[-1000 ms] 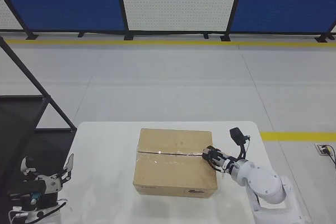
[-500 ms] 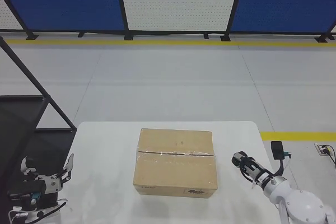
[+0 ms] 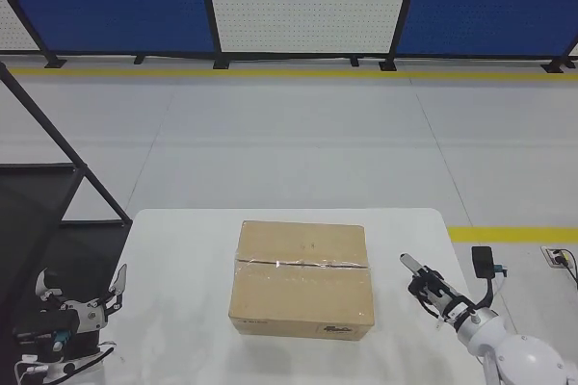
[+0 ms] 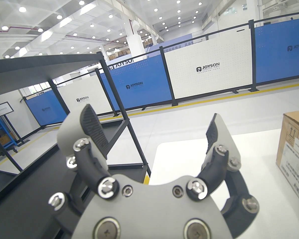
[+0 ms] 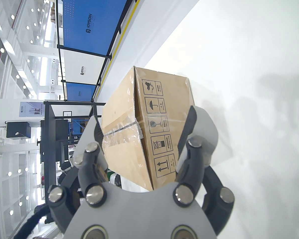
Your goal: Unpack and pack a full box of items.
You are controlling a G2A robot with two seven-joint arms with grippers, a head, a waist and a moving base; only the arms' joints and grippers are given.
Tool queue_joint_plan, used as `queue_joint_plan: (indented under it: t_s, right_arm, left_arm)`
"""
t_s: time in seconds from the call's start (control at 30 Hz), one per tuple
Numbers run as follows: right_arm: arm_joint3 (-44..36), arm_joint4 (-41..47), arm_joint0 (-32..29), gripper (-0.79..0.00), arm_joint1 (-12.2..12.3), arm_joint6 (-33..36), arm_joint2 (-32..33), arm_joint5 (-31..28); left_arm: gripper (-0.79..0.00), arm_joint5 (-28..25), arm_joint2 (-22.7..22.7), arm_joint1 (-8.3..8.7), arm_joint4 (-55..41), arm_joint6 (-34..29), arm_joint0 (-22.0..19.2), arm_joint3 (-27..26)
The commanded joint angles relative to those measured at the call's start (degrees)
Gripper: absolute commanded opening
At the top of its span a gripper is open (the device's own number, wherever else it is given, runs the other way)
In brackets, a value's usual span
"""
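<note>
Bench (image 3: 178, 279) room beside your box (image 3: 302, 289) wider than before: right gripper (image 3: 414, 273) released, apart; left gripper (image 3: 77, 306) released, off-bench.

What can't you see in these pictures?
- Inside the box: every view, closed taped flaps hide it.
- Most of the box: left wrist view, picture edge cuts it off.
- Label on its side: top view, too small.
- Parts of its end: right wrist view, right gripper's fingers cover them.
</note>
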Motion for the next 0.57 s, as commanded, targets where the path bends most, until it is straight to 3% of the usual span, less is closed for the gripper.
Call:
queue_joint_plan:
  t_s: [0.0,0.13,0.53]
  right_arm:
    - [0.0,0.0,0.0,-0.067,0.0,0.0,0.0,0.0]
    - [0.0,0.0,0.0,-0.004,0.0,0.0,0.0,0.0]
    - [0.0,0.0,0.0,0.0,0.0,0.0,0.0,0.0]
  left_arm:
    - [0.0,0.0,0.0,0.0,0.0,0.0,0.0,0.0]
    - [-0.001,0.0,0.0,0.0,0.0,0.0,0.0,0.0]
    - [-0.001,0.0,0.0,0.0,0.0,0.0,0.0,0.0]
